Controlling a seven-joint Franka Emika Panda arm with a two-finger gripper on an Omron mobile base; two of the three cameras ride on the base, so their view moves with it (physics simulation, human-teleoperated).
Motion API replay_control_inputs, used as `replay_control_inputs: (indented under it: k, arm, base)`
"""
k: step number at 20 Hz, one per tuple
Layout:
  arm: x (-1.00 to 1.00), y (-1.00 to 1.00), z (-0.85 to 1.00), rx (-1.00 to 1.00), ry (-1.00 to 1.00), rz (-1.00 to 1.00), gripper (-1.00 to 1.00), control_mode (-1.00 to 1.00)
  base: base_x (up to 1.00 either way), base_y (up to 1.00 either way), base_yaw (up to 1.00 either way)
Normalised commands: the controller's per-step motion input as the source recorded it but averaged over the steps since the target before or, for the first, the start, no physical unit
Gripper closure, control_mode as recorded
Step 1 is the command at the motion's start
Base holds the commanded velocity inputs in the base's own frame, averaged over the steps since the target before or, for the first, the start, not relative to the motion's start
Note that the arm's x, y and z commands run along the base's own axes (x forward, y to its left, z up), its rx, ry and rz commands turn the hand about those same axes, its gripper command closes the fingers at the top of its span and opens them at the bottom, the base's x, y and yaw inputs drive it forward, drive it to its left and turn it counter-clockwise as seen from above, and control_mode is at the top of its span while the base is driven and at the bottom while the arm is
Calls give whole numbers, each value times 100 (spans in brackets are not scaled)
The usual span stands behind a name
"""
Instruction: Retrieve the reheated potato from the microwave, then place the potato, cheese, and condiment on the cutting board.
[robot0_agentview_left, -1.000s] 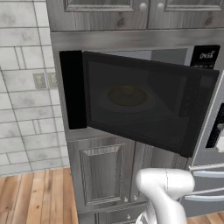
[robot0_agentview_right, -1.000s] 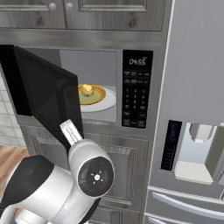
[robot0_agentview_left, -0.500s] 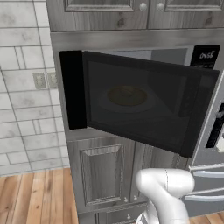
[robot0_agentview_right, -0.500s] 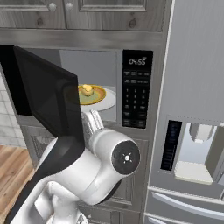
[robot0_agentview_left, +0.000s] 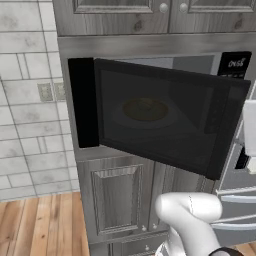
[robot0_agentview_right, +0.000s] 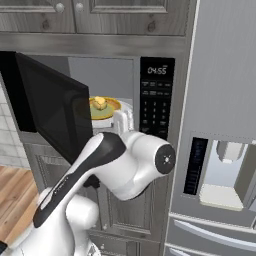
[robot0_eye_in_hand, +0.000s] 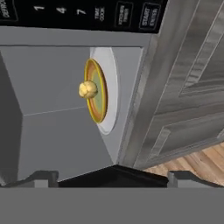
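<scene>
The microwave (robot0_agentview_right: 156, 100) stands with its dark glass door (robot0_agentview_left: 160, 115) swung wide to the left. On a yellow-rimmed plate (robot0_agentview_right: 111, 109) inside lies the pale-yellow potato (robot0_agentview_right: 100, 103). The hand view is rolled sideways. It looks into the grey interior (robot0_eye_in_hand: 52, 83) at the potato (robot0_eye_in_hand: 88, 89), which sits on the plate (robot0_eye_in_hand: 99, 105) well ahead of my gripper (robot0_eye_in_hand: 113, 177). The gripper is open, its fingertips (robot0_eye_in_hand: 43, 177) set wide with nothing between them, just outside the opening. The cheese, condiment and cutting board are out of view.
The open door (robot0_agentview_right: 55, 115) juts out left of my arm (robot0_agentview_right: 140, 165). A grey cabinet door (robot0_agentview_left: 117, 200) sits below the microwave, and a steel fridge with a dispenser (robot0_agentview_right: 220, 170) stands to the right. Wood floor (robot0_agentview_left: 35, 225) lies at lower left.
My arm has swung up and to the right, from low beside the door to in front of the microwave opening. The potato and door have not moved. The gripper stays open.
</scene>
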Motion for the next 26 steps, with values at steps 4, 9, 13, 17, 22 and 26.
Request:
replay_control_inputs:
  k: [4, 9, 13, 17, 22, 26]
  arm:
    - [67, 0, 0, 26, 2, 13, -100, -100]
    - [42, 4, 0, 5, 0, 20, -100, -100]
    - [3, 24, 0, 0, -10, 28, -100, -100]
    - [-2, 20, 3, 0, -9, 23, -100, -100]
    - [-28, 20, 2, 0, -9, 22, -100, -100]
    - [-43, 33, 0, 0, -9, 17, -100, -100]
  base:
    - [0, 0, 0]
    - [0, 0, 0]
    - [0, 0, 0]
    - [0, 0, 0]
    - [0, 0, 0]
    - [0, 0, 0]
